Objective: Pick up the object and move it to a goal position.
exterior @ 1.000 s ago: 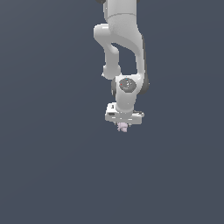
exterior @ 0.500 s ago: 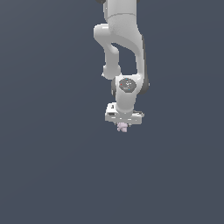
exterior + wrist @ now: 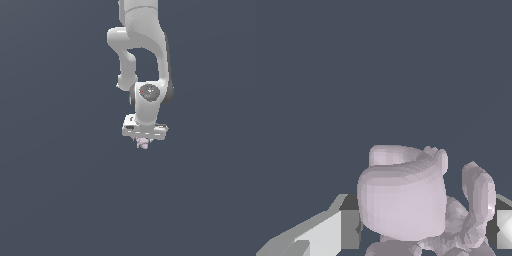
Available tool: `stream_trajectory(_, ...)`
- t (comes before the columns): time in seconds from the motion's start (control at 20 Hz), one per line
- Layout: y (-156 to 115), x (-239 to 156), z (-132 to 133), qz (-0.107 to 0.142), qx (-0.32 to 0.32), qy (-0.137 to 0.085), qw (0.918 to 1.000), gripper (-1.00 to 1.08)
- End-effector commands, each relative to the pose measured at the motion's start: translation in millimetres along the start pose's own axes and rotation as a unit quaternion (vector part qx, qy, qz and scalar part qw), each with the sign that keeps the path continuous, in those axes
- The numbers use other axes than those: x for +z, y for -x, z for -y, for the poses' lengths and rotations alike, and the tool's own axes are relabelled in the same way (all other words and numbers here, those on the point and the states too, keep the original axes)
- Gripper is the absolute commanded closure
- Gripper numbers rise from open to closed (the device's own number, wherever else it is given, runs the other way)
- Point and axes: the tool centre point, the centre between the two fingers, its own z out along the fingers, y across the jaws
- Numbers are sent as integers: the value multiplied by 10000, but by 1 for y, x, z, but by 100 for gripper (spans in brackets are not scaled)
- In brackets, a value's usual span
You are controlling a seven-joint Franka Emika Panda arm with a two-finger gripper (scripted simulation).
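Flat slate-grey void on all sides of the gripper (image 3: 144, 141), jaws clamped on the lilac object (image 3: 143, 144).

White arm (image 3: 142, 45); white end effector (image 3: 144, 142); pale pink-lilac object (image 3: 406, 200); slate-grey backdrop.

Object (image 3: 406, 200) and tool (image 3: 421, 232) cropped by the wrist view's edge.

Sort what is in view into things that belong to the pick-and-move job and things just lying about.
Belongs to the job:
- the object, pale pink-lilac and lumpy, between the fingers
- the gripper, closed on it

Just lying about:
- nothing else shows; only a plain dark grey background
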Motion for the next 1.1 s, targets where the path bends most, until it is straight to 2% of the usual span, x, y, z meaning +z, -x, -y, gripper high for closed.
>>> stream_trajectory(0.0,0,-14,7,-5,-3,-2,10000,108)
stream_trajectory(0.3,1,-61,30,-5,-3,2,10000,108)
stream_trajectory(1.05,-1,-212,105,-5,-3,4,10000,108)
